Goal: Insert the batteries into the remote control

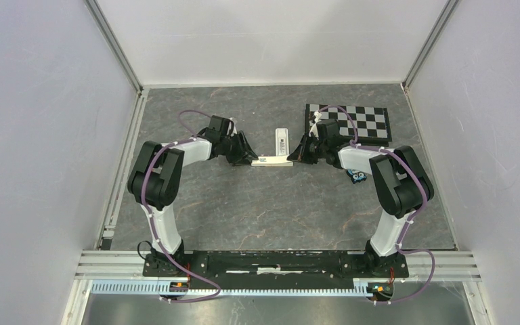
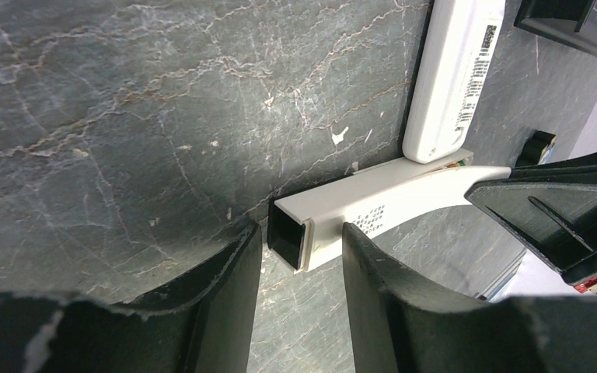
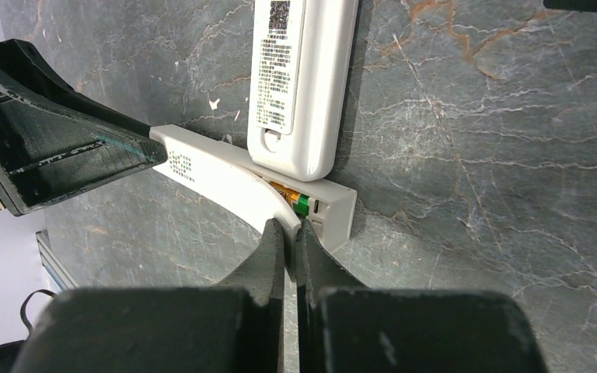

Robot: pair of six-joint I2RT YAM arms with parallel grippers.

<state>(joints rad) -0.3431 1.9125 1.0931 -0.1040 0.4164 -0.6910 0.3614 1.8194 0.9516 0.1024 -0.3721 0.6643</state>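
The remote control (image 1: 282, 142) lies label side up at mid-table, and also shows in the left wrist view (image 2: 451, 85) and the right wrist view (image 3: 299, 78). A slimmer white bar (image 1: 271, 161) lies across its near end. My left gripper (image 2: 301, 233) is part open around the bar's black end (image 2: 288, 233). My right gripper (image 3: 291, 225) is shut on a thin white edge of the bar (image 3: 202, 159), beside an open recess showing orange and green parts (image 3: 299, 202). The batteries (image 1: 359, 177) lie in that recess.
A black-and-white checkerboard (image 1: 355, 122) lies at the back right, just behind my right gripper (image 1: 296, 157). Grey walls and metal rails enclose the dark stone table (image 1: 257, 210). My left gripper (image 1: 249, 157) and right gripper face each other across the bar.
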